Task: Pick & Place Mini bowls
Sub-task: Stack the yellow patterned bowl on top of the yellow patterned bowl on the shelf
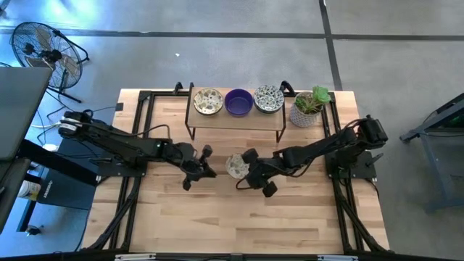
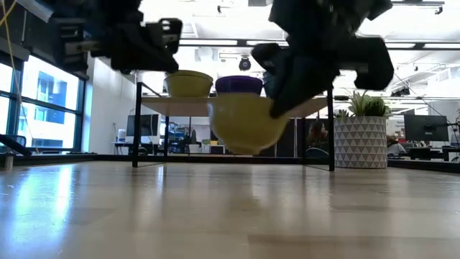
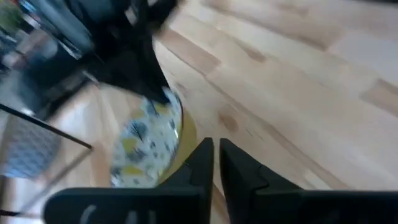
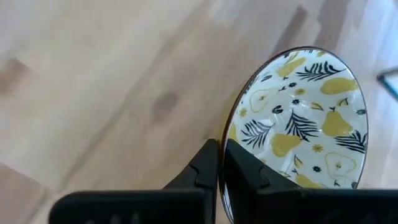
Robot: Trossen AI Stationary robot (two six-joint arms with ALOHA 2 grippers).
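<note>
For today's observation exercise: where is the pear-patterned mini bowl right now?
In the high view, the pear-patterned mini bowl is mid-table, in front of the shelf, gripped at its rim by the right gripper.

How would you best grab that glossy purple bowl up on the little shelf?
Pinch the purple bowl's thin rim from above, one finger inside and one outside. It sits upright and open on the shelf, with patterned bowls close on both sides, so its front edge is freest.

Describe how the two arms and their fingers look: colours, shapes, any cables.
Both arms are black and slender, built of jointed segments. The left arm has a pale grey or white section with cables near its base. The right arm is dark all along. Each ends in two flat, angular black fingers, matte and without visible markings; the left pair looks the same.
</note>
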